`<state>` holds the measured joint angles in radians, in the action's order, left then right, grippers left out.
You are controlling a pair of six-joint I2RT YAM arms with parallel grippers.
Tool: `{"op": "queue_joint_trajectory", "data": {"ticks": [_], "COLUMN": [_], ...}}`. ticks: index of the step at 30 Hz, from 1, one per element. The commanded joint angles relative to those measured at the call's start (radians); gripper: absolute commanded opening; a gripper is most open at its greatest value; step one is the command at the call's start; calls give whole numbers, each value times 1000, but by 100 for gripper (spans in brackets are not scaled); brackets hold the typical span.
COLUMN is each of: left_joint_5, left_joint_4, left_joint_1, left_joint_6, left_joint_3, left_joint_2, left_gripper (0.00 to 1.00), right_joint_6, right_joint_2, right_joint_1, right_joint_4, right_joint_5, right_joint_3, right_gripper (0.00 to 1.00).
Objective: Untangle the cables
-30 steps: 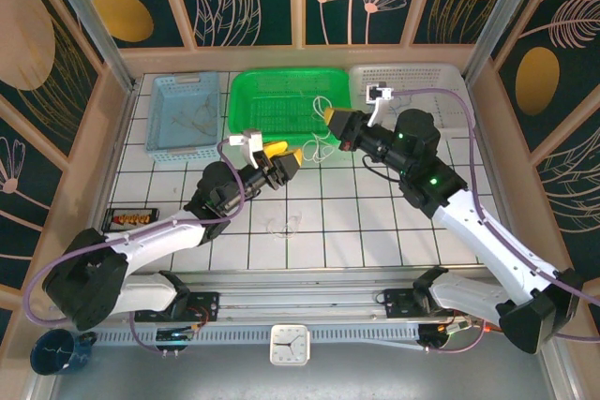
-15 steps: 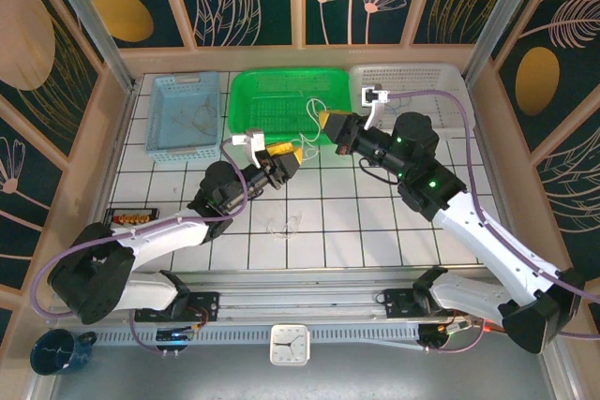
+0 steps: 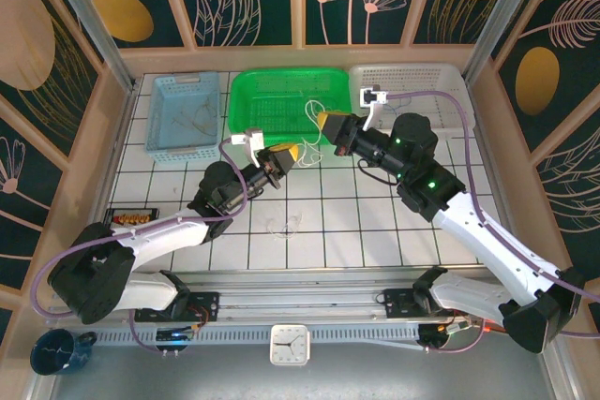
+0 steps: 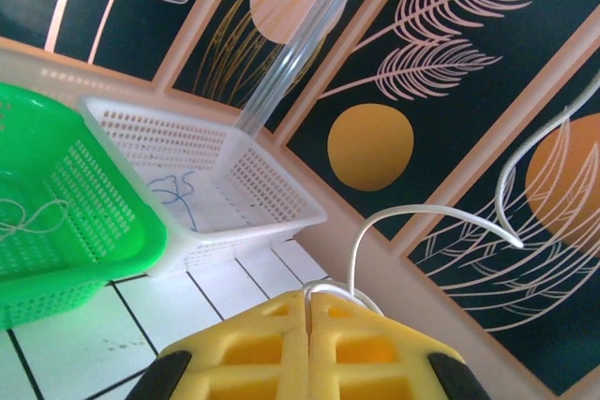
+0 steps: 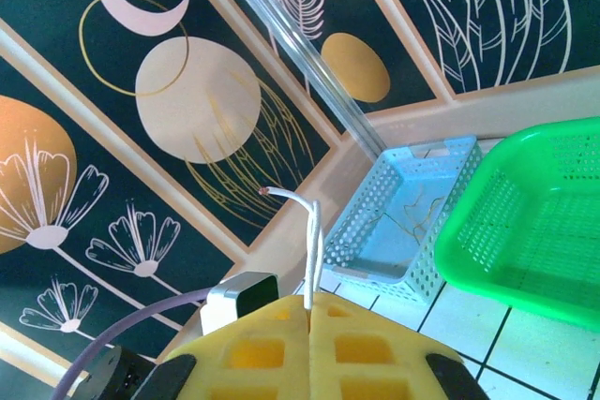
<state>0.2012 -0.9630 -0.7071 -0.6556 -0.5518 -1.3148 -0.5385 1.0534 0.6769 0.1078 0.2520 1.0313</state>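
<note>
White tabletop [image 3: 375, 222], with a green basket [image 3: 272, 91] at the back. Near the basket's edge, the left end effector [image 3: 290, 154] and right end effector [image 3: 324, 122] each pinch tight on a thin white cable [image 4: 427, 214]. Best pull apart slowly, so nothing snaps.

Left fingers [image 4: 253, 348] now on cable [image 4: 412, 214], seemingly

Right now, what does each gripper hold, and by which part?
Left gripper: a whitish cable, pinched at a bend, one tail arcing away. Right gripper: a whitish cable, pinched near its free end.
</note>
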Motion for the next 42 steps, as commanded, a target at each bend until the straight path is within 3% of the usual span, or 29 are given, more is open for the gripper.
{"op": "queue_joint_trajectory", "data": {"ticks": [1, 15, 23, 25, 28, 31, 34, 37, 42], "left_joint_5": [10, -90, -208, -235, -216, -159, -117, -83, -13], "left_joint_4": [-46, -59, -72, -71, -69, -50, -27, 20, 140], "left_joint_1": [-2, -3, -3, -3, -2, -2, -2, -3, -3], "left_joint_6": [7, 3, -24, -26, -4, 34, 68, 112, 210], "left_joint_3": [-5, 163, 253, 268, 268, 239, 210, 167, 46], "left_joint_2": [2, 63, 105, 114, 120, 112, 106, 102, 73], "left_gripper": [0, 0, 0, 0, 0, 17, 44, 66, 82], "right_joint_6": [19, -85, -199, -204, -184, -148, -77, -7, 62], "right_joint_2": [-29, -99, -132, -133, -95, -38, 12, 62, 107], "right_joint_1": [-11, -363, -456, -463, -462, -437, -378, -340, -322], "right_joint_4": [13, 18, 47, 80, 135, 171, 148, 90, -1], "right_joint_5": [-42, -181, -293, -274, -137, 24, 103, 166, 211], "right_joint_3": [24, -23, -106, -123, -117, -88, -41, 13, 79], "right_gripper": [0, 0, 0, 0, 0, 0, 0, 0, 0]}}
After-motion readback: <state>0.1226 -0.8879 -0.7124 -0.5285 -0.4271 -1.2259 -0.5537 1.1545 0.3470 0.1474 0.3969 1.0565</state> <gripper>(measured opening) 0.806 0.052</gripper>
